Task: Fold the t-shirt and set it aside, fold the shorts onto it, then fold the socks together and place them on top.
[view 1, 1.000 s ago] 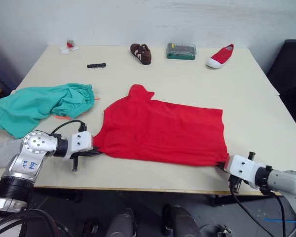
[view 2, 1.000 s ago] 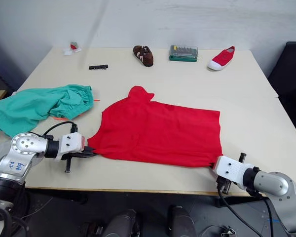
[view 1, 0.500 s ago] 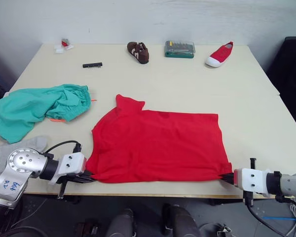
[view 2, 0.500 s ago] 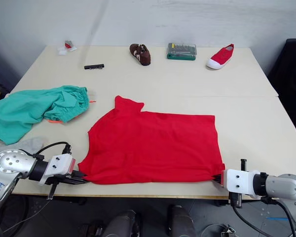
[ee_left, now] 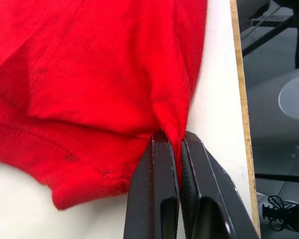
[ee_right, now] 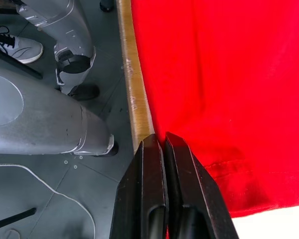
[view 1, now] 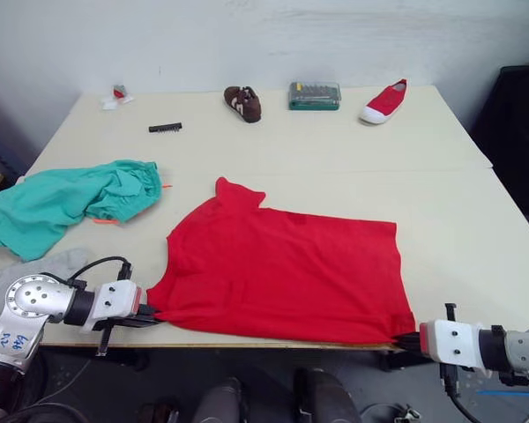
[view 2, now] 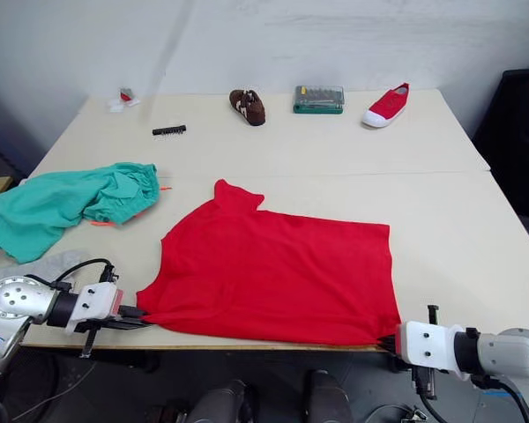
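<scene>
The red t-shirt [view 1: 282,273] lies spread flat on the table, its near hem along the front edge. My left gripper [view 1: 150,317] is shut on the shirt's near left corner; in the left wrist view [ee_left: 172,140] red cloth is pinched between the fingers. At the near right corner my right gripper [view 1: 407,339] is shut on the hem, just past the table edge [ee_right: 161,138]. The teal shorts [view 1: 62,198] lie bunched at the left. A grey sock [view 1: 35,269] lies in front of them, partly behind my left arm.
Along the far edge of the table [view 1: 476,229] stand a brown shoe [view 1: 243,101], a green case [view 1: 314,94], a red shoe [view 1: 383,100], a black strip [view 1: 165,128] and small bits [view 1: 116,95]. A dark chair [view 1: 516,115] stands off the right side.
Both grippers, shut on the shirt's near corners, have drawn it toward the table's front edge, and it now lies flatter. The head view has also shifted.
</scene>
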### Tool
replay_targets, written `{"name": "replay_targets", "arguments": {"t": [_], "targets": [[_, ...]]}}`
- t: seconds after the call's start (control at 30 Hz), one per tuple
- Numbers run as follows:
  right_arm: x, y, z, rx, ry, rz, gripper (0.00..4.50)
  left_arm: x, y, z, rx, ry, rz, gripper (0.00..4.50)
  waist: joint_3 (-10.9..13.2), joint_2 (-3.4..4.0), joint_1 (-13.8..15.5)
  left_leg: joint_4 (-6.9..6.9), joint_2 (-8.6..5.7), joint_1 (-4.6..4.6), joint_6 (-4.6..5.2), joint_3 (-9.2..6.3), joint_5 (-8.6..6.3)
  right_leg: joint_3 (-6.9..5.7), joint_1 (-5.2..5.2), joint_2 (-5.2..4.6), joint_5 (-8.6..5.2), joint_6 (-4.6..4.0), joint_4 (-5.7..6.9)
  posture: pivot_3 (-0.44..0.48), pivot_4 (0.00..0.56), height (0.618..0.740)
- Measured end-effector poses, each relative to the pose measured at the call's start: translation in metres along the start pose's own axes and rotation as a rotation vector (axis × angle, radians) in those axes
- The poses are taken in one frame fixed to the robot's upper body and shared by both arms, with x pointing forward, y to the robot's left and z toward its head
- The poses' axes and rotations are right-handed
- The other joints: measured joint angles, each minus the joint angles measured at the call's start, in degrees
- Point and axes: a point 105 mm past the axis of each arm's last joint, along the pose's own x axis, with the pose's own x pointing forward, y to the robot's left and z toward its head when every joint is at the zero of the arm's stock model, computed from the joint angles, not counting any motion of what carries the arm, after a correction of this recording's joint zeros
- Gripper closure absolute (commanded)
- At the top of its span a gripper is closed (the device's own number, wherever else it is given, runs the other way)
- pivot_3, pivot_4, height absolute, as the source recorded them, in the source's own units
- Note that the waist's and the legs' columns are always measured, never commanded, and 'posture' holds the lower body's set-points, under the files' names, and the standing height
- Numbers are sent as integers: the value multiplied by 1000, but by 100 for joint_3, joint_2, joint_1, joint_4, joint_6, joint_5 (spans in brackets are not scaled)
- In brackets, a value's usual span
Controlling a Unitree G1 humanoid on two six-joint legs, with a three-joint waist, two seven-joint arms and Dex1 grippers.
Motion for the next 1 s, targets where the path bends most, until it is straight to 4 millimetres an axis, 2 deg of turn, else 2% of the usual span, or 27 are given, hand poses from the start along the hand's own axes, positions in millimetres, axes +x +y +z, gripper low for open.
{"name": "replay_targets", "arguments": {"t": [0.13, 0.2, 0.23, 0.43, 0.5, 0.57, 0.63, 0.73, 0.8, 0.87, 0.93, 1.0], "targets": [[0, -4, 0, -2, 2, -20, 4500, -4, -2, -5, -57, -16, -3, 4493, -6, 11, -6, -8, 32, 2, -25, 0, 0, 6, -10, 49, -3, -12, 6, 0, 150, 740], [0, -5, 0, 7, 5, -30, 4500, -6, -3, -5, -94, -33, -8, 3991, -6, 11, -6, -6, 39, 2, -31, 3, 3, 8, -19, 58, -11, -27, 19, 0, 150, 740], [0, -6, 0, 11, 6, -31, 4301, -7, -5, -5, -114, -44, -15, 3824, -6, 10, -6, -6, 40, 2, -23, 7, 8, 12, -26, 57, -16, -37, 34, 0, 150, 740], [-8, -17, 0, 86, -10, -85, 2618, -16, -17, 0, -277, -129, -96, 2152, 17, -38, -6, 5, 40, 1, -28, 12, -12, 16, -61, 54, -33, -65, 70, 0, 150, 740], [-12, -20, 3, 150, -43, -93, 2549, -21, -19, 2, -336, -143, -113, 1556, 37, -72, -16, 5, 41, 0, -31, 12, -20, 17, -70, 53, -35, -71, 88, 0, 150, 740], [-18, -30, 13, 264, -132, -115, 2549, -28, -15, 5, -429, -185, -96, 1556, 53, -98, -18, 8, 44, -7, -31, 8, -23, 16, -82, 51, -38, -77, 104, 0, 150, 740], [-28, -46, 28, 348, -230, -150, 2549, -36, -1, 16, -476, -240, -64, 1556, 70, -126, -3, 23, 44, -27, -33, 5, -22, 15, -108, 47, -38, -82, 125, 0, 150, 740], [-41, -71, 45, 445, -344, -210, 2549, -54, 35, 39, -487, -337, 13, 1556, 89, -158, 36, 46, 43, -38, -36, -6, -20, 4, -113, 41, -37, -95, 143, 0, 150, 740], [-44, -82, 48, 496, -376, -239, 2549, -62, 56, 52, -496, -395, 66, 1556, 89, -158, 41, 47, 38, -41, -35, -6, -20, 2, -112, 32, -36, -96, 146, 0, 150, 740], [-45, -95, 45, 557, -399, -291, 2549, -59, 88, 70, -511, -476, 141, 1556, 92, -163, 62, 59, 27, -49, -26, -9, -16, -2, -111, 22, -32, -88, 151, 0, 150, 740], [-44, -113, 43, 599, -414, -363, 2549, -47, 125, 95, -512, -519, 231, 1556, 94, -167, 71, 92, 19, -92, -15, -14, -15, -3, -133, 20, -16, -63, 157, 0, 150, 740], [-43, -126, 42, 626, -413, -425, 2549, -38, 150, 103, -546, -509, 323, 1556, 96, -172, 32, 101, 9, -102, -8, -9, -15, -1, -135, 15, -8, -50, 154, 0, 150, 740]]}}
